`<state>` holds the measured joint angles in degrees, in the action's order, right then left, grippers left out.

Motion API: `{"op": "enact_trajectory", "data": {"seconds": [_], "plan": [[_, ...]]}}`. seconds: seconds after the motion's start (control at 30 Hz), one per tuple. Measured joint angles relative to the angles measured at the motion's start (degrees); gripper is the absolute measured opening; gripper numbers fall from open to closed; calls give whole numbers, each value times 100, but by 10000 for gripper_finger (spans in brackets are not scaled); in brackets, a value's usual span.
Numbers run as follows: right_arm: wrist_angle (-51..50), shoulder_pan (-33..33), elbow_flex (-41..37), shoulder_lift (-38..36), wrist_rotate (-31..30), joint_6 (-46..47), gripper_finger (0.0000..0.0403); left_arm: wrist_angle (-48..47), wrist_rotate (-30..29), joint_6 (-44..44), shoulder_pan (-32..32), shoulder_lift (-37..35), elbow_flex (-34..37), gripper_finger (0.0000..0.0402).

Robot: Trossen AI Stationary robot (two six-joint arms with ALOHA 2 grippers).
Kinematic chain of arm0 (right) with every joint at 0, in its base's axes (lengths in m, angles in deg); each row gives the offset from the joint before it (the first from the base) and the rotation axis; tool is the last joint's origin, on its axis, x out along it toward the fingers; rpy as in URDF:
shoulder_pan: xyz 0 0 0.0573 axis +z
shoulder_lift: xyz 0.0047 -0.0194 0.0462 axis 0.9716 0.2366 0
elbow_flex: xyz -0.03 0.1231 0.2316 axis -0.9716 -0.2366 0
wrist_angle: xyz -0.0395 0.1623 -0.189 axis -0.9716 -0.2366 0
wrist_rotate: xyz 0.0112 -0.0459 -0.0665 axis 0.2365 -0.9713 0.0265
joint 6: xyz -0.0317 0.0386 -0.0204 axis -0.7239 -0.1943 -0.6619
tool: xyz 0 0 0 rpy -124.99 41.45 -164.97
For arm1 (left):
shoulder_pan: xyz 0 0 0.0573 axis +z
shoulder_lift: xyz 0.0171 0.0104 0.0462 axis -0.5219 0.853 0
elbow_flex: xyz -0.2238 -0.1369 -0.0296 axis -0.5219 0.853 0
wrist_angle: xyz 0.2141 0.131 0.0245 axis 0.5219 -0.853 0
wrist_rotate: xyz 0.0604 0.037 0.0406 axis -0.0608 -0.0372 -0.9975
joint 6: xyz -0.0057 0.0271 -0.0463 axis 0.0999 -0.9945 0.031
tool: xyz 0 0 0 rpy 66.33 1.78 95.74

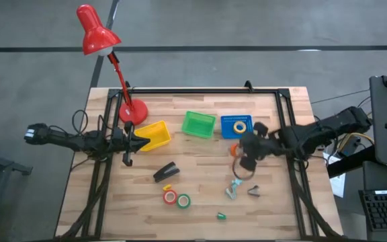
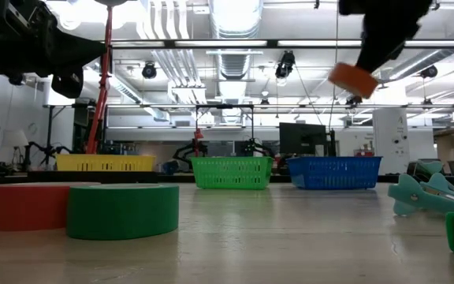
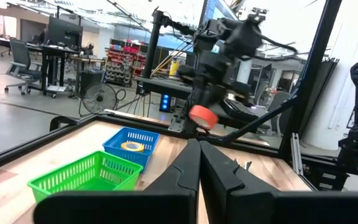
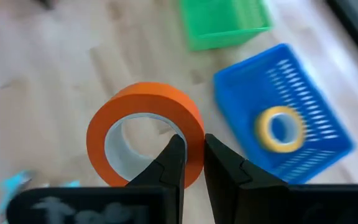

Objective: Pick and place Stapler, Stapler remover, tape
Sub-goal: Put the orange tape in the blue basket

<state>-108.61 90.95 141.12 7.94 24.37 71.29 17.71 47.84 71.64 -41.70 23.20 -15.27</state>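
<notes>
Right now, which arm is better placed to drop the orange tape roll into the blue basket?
The right. Its gripper is shut on the orange tape roll, lifted off the table just in front of the blue basket, which holds a yellow roll. The left gripper sits shut by the yellow basket, farther off.

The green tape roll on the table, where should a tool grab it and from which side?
The green roll lies flat, hole up, touching the red roll. Come straight down and pinch its wall, one finger in the hole, one outside, on the side away from the red roll.
</notes>
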Motion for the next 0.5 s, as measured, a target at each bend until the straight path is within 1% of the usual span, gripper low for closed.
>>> {"op": "enact_trajectory", "data": {"seconds": [0.33, 0.43, 0.5], "plan": [[-126, -1867, 0, 49, 20, -793, 38, 0, 0, 0, -2, -2, 2, 10], [-161, -2386, 0, 87, 22, -878, 40, -1, -2, 0, -1, -2, 1, 10], [-166, -2695, 0, 117, 129, -1050, 42, 0, 0, 1, 0, -1, 2, 10]]}}
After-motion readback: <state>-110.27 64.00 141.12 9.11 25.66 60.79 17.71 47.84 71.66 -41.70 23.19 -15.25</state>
